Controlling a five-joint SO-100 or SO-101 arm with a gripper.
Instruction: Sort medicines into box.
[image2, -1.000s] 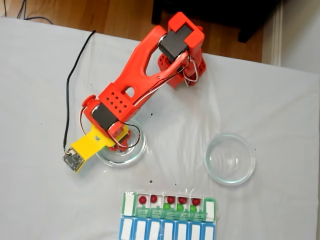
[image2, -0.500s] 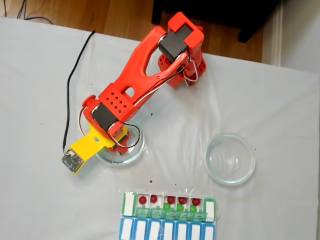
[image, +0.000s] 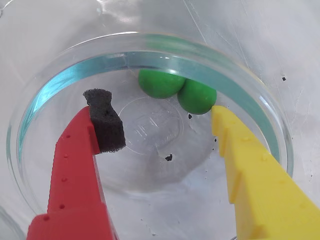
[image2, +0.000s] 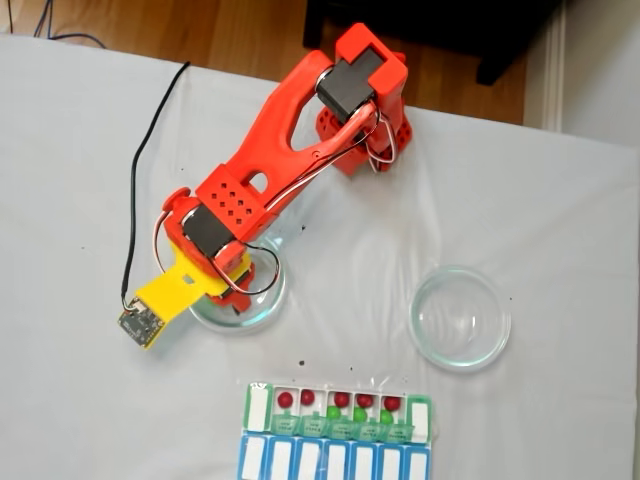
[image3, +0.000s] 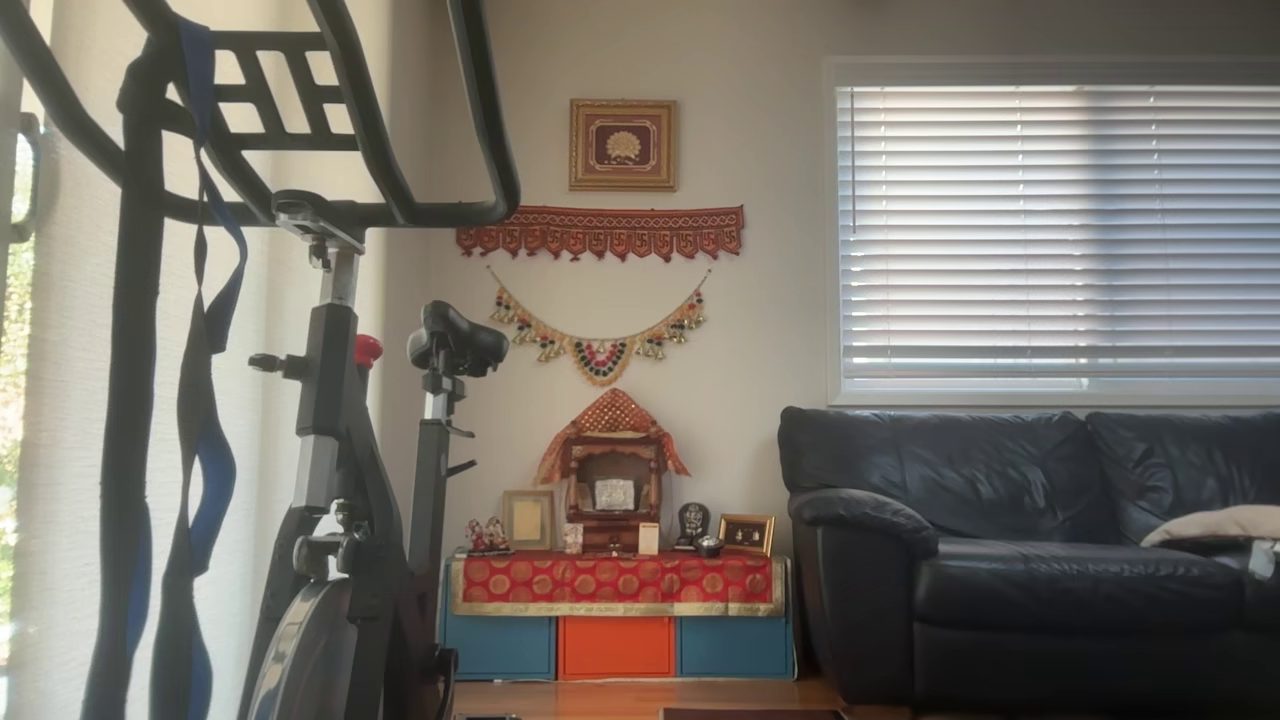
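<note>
My gripper (image: 160, 115) hangs spread wide inside a clear glass dish (image: 60, 80), its red finger with the black foam pad on the wrist view's left and the yellow finger on its right, holding nothing. Two green balls (image: 177, 90) lie touching each other against the far wall of the dish, the right one just beside my yellow fingertip. In the fixed view the pill box (image2: 338, 432) sits near the table's (image2: 560, 200) bottom edge, with red and green balls in its open compartments, and a second dish (image2: 460, 318) stands well apart to the right.
</note>
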